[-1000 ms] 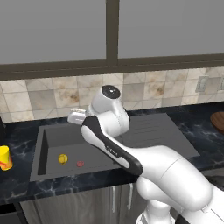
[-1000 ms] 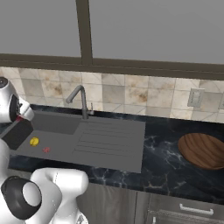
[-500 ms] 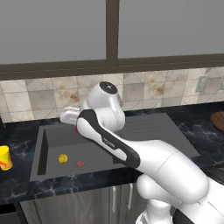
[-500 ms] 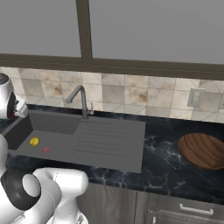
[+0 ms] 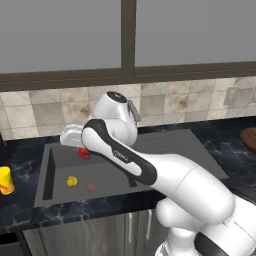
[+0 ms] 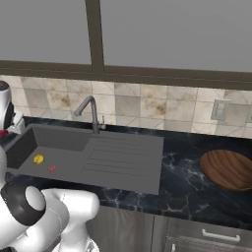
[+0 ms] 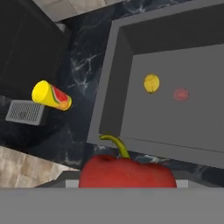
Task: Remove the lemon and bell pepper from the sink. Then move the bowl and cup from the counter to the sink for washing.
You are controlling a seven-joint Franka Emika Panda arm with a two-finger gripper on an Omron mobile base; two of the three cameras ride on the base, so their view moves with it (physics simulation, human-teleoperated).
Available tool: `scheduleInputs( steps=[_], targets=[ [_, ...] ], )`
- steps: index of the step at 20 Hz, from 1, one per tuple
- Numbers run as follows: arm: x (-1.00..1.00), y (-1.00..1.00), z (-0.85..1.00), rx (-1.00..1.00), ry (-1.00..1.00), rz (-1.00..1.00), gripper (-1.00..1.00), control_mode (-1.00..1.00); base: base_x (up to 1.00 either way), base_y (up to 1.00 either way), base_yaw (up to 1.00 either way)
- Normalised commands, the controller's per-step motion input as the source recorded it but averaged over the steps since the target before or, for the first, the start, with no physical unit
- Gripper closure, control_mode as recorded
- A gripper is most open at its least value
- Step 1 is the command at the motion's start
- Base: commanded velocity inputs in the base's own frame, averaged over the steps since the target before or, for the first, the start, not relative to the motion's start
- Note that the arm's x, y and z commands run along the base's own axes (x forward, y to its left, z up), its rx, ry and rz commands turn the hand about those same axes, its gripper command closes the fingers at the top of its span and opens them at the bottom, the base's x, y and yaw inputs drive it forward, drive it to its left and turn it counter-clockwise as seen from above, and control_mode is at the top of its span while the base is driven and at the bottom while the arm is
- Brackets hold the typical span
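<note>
My gripper point(image 5: 80, 146) is shut on the shiny red bell pepper point(image 5: 84, 154), held in the air over the front edge of the dark grey sink point(image 5: 112, 172). In the hand view the bell pepper point(image 7: 127, 171) with its green stem sits right at the bottom, hiding the fingertips, above the sink's front rim. The yellow lemon point(image 5: 72, 181) point(image 7: 151, 83) lies on the basin floor. The yellow cup point(image 5: 5, 180) point(image 7: 51, 96) stands on the counter left of the sink. The brown wooden bowl point(image 6: 229, 169) rests on the counter far right.
A flat dull red disc point(image 5: 91, 187) point(image 7: 180, 94) lies beside the lemon in the basin. The grey faucet point(image 6: 88, 110) rises behind the sink, with the ribbed drainboard point(image 6: 125, 155) to its right. A grey grille point(image 7: 24, 111) sits on the dark counter past the cup.
The arm has swung left across the sink, carrying the bell pepper towards the basin's left side. Lemon, disc, cup and bowl have stayed put.
</note>
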Motion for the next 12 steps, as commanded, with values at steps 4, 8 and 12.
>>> scheduleInputs(
  steps=[4,8,12],
  targets=[
    [-0.15,0.25,0.0,-0.06,0.15,0.07,1.0,-1.0,0.0,0.0,0.0],
    [-0.2,0.23,0.0,-0.06,0.12,0.07,1.0,-1.0,0.0,0.0,0.0],
    [-0.26,0.28,-0.02,-0.04,0.04,0.05,1.0,-1.0,0.0,0.0,0.0]
  ],
)
